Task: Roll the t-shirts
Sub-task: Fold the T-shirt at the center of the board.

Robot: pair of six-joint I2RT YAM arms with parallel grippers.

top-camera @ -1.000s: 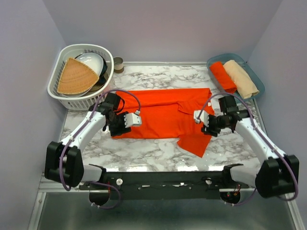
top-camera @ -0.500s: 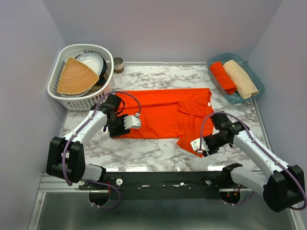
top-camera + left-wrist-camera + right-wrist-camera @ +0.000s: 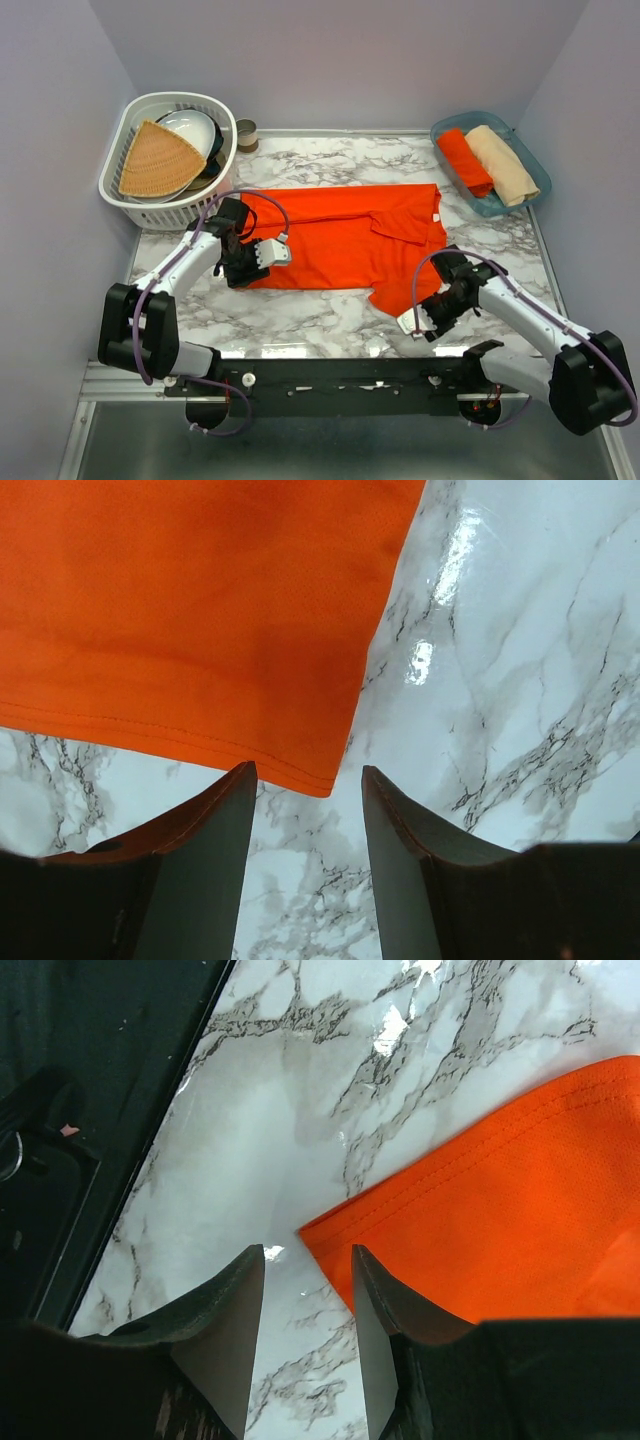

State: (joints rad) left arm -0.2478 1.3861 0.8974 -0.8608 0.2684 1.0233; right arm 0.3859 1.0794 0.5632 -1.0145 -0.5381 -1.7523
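Both jaws parted, each at an orange t-shirt (image 3: 340, 240) corner

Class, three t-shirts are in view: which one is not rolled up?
The orange-red t-shirt lying flat on the marble table; the orange roll and beige roll sit in the blue tray.

Bare table (image 3: 300, 315) runs between the shirt (image 3: 330, 240) and the rail (image 3: 340, 376) (the right gripper (image 3: 417, 323) hangs over that strip). The far corners are taken: basket (image 3: 175, 212) and can (image 3: 246, 133) left, tray (image 3: 488, 206) right, walls (image 3: 60, 200) close beside.
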